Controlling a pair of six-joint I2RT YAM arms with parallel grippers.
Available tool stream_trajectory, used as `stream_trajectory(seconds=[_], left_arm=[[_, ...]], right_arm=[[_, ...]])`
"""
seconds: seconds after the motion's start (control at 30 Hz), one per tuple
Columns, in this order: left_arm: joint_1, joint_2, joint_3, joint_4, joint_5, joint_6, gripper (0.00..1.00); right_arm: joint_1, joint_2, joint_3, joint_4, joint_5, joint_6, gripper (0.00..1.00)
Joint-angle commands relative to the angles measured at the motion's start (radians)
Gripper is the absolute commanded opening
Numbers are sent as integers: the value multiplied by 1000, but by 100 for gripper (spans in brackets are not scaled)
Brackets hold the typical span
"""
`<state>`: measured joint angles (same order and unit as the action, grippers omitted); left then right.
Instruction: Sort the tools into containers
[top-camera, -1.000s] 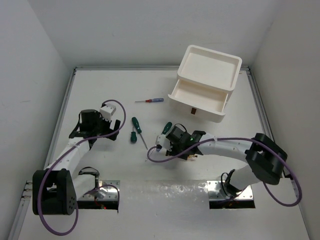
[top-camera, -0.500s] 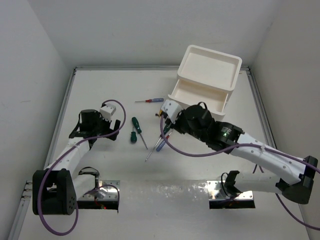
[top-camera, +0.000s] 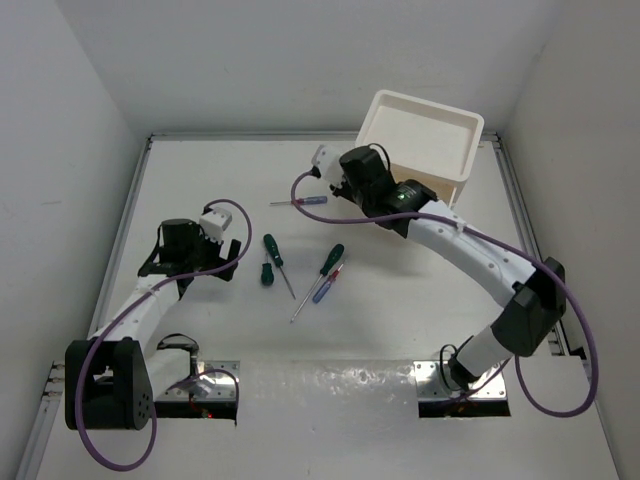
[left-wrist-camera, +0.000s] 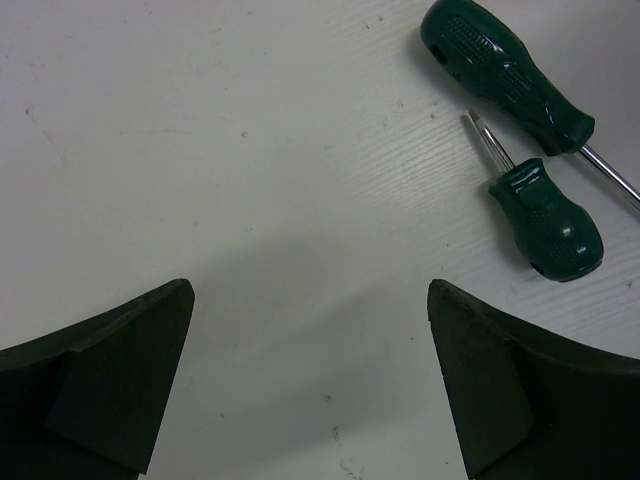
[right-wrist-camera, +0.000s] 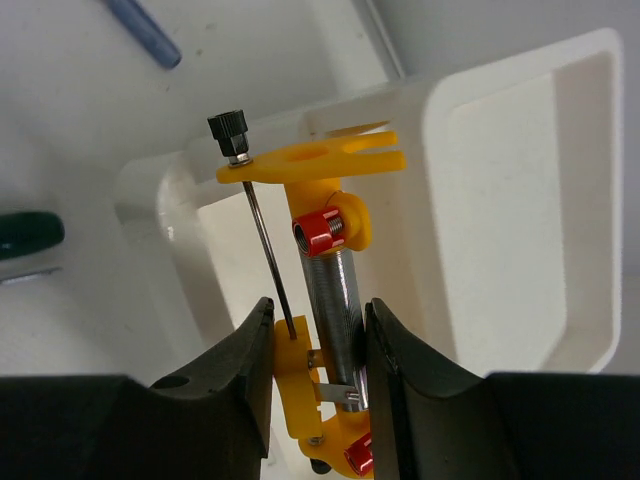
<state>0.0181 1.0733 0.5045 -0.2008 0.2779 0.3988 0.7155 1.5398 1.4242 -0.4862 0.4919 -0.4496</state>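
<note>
Robot lab test cell. White bench (top-camera: 200, 180) walled by plain white panels (top-camera: 60, 150) on its left, far and right sides; metal rail (top-camera: 122, 230) along the bench's left edge. Left arm (top-camera: 150, 300) and right arm (top-camera: 470, 250) bolted to metal plates (top-camera: 215, 385) at the bench's near edge, purple cables (top-camera: 243, 225) looping off them. Screwdrivers (top-camera: 270, 255) mid-bench, white drawer unit (top-camera: 425, 102) at its far right corner.

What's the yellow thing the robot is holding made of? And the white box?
The small yellow tool: its frame looks like matte moulded plastic; its tube and thin rod shine grey, so probably metal; the red knobs look like glossy plastic. The white boxy drawer unit looks like smooth plastic, dull, with rounded edges.
</note>
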Motion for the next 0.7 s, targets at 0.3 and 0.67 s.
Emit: stream_trajectory(seconds=[0.3,0.67], left_arm=[[-4,-10,23,32,23,9,100],[-4,-12,25,29,23,9,100]], right_arm=[[-80,-53,-48,-18,-15,-51,3],[-90,-46,-45,-51,0,-41,59]])
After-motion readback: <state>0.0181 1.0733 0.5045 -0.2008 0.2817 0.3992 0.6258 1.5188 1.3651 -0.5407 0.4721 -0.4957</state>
